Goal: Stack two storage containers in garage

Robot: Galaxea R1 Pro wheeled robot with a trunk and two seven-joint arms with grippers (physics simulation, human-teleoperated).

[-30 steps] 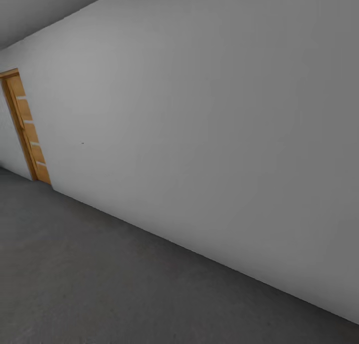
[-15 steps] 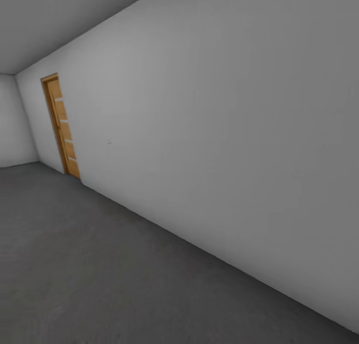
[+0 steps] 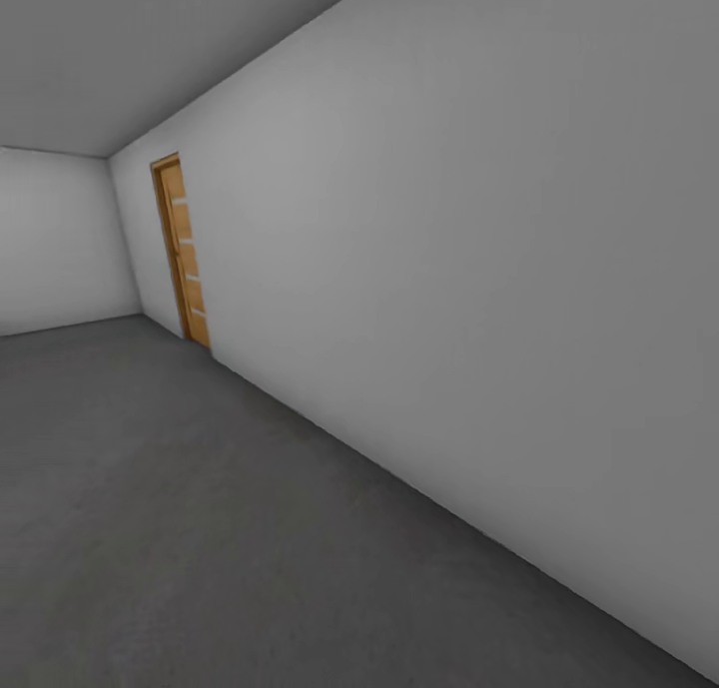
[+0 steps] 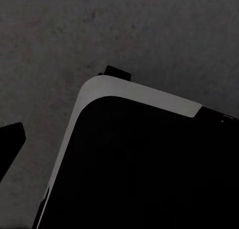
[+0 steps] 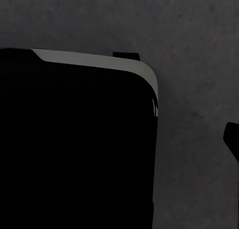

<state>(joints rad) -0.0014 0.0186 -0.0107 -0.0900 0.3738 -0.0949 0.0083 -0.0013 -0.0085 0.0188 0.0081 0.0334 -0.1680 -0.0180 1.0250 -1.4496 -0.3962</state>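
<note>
The two storage containers are out of view, and so is the living room. I am in the garage, facing a plain pale grey wall [image 3: 479,269] above the dark grey concrete floor [image 3: 200,528]. In the left wrist view a dark fingertip [image 4: 9,141] juts in at the picture's edge over the floor. The right wrist view has a dark fingertip [image 5: 233,139] at its edge too. Nothing is seen in either gripper, and how their jaws stand cannot be made out.
A narrow wooden door [image 3: 183,254] is set in the long wall near the far corner, where a second grey wall [image 3: 60,239] meets it. My own black base with its pale rim [image 4: 139,94] [image 5: 99,62] lies under both wrist cameras.
The head camera has swung left: the door has slid rightward in the picture, and the far corner and end wall have come into view. Nothing in the room itself has moved.
</note>
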